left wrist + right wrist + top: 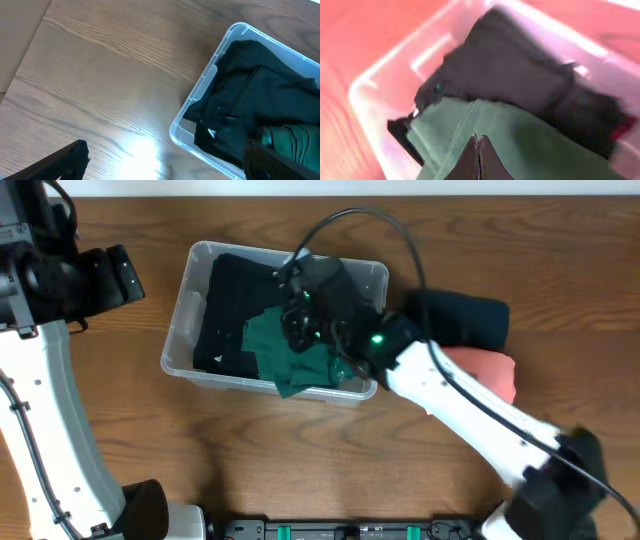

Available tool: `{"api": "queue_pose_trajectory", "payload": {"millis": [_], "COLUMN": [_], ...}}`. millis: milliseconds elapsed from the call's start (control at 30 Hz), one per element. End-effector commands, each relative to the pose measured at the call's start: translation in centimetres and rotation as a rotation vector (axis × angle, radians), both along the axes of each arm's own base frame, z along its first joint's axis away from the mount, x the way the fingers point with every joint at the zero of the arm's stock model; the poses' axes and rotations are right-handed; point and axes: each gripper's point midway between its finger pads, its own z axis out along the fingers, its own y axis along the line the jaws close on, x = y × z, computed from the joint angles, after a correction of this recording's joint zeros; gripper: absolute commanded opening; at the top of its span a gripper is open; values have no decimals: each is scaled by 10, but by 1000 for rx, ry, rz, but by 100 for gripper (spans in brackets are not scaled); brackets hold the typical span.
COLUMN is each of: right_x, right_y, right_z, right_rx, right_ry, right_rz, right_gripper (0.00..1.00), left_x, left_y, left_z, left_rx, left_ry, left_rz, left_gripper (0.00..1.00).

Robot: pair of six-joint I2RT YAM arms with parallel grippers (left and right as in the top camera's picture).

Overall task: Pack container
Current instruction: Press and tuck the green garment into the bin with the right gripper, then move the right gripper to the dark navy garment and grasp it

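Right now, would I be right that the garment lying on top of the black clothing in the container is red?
Not quite: the garment lying on top of the black clothing in the container is green, not red, as the overhead view shows.

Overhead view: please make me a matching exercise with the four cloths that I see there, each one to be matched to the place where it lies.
Things
1. green folded cloth
2. black cloth
3. dark rolled cloth
4. salmon-pink cloth

Places
A. on the wooden table, right of the bin, toward the far edge
B. in the clear plastic rectangular bin, filling its left part
C. on the table, right of the bin, nearer the front edge
D. in the bin, lying on top of another cloth

Pairs: 1-D, 2-B, 3-A, 4-C
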Motion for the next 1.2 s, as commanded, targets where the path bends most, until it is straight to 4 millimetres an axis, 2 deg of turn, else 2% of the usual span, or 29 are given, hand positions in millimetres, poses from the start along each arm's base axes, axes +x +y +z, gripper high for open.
{"api": "queue_pose_trajectory", "payload": {"millis": [0,100,167,267,333,400,467,600,667,700,733,767,833,867,933,1067,1167], "right_x": [-22,-28,-30,-23,-18,-15,-12,-5,6,12,19,26,39,50,62,76,82], "right_y": [27,29,24,5,-8,-18,-25,-38,-57,-69,-86,-101,-139,-171,-212,-295,-341], "right_z": [-72,-118,-135,-145,-143,-130,-106,-24,17,33,48,58,70,69,62,33,10], "right_rx": [-45,-89,-119,-199,-241,-243,-220,-76,-20,0,21,35,54,57,58,75,116], "right_ry": [147,237,272,270,256,246,214,102,25,-7,-31,-43,-42,-18,29,163,248], "right_rz": [182,206,198,150,129,126,132,138,85,57,13,-29,-133,-222,-337,-545,-630], "right_gripper": [1,1,1,1,1,1,2,7,18,25,40,52,73,81,86,89,88], "left_x": [-4,-4,-4,-4,-4,-4,-4,-4,-4,-4,-4,-4,-4,-4,-4,-4,-4], "left_y": [2,2,2,2,2,2,2,2,2,2,2,2,2,2,2,2,2], "left_z": [0,0,0,0,0,0,0,0,0,0,0,0,0,0,0,0,0], "left_rx": [4,4,4,4,4,4,4,4,4,4,4,4,4,4,4,4,4], "left_ry": [4,4,4,4,4,4,4,4,4,4,4,4,4,4,4,4,4], "left_rz": [13,13,13,13,13,13,13,13,13,13,13,13,13,13,13,13,13], "left_gripper": [98,98,98,98,98,98,98,98,98,98,98,98,98,98,98,98,98]}}
